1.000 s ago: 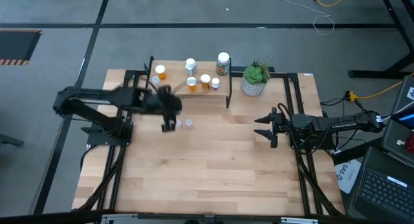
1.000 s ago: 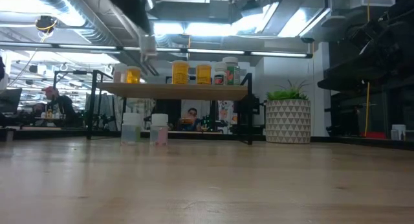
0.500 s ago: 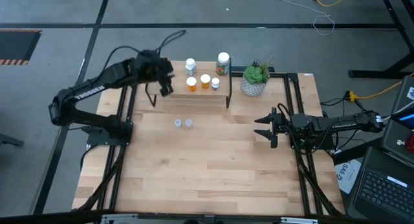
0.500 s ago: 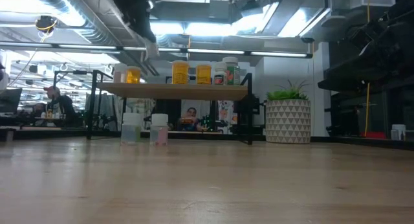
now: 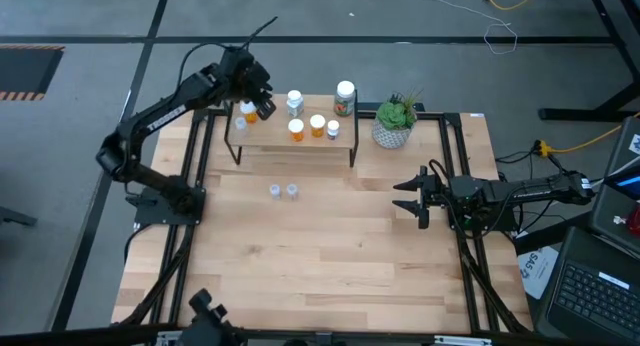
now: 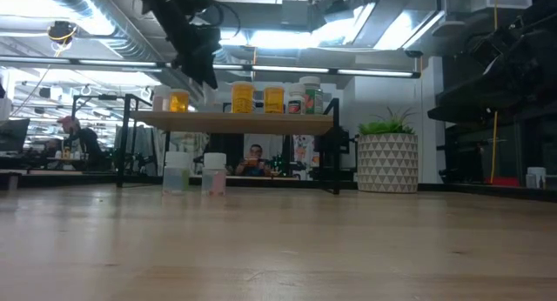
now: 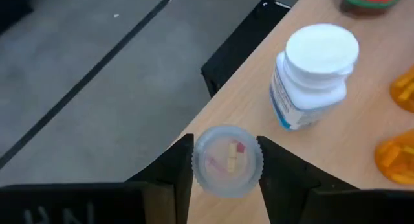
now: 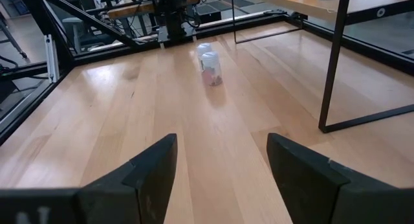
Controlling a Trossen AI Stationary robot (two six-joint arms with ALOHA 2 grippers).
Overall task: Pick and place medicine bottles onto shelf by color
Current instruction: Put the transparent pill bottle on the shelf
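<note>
High view: left gripper [image 5: 252, 108] clamps a clear bottle [image 7: 228, 160] over the shelf [image 5: 340, 146], right gripper [image 5: 408, 198] idles open, two bottles [image 5: 283, 191] remain on the table [image 5: 330, 256].

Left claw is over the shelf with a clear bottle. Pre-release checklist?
1. Grip: left claw shut on the clear bottle, fingers on both sides: ok.
2. Over the shelf: bottle sits at the plank's corner edge, floor showing beneath part of it: not ok.
3. Neighbours: white-capped bottle close by but apart: ok.
4. Height above plank: cannot tell.
5. Colour grouping: two orange bottles stand together, a third apart; whether this end suits clear ones: cannot tell.
6. Right claw open, parked away from the shelf: ok.
</note>
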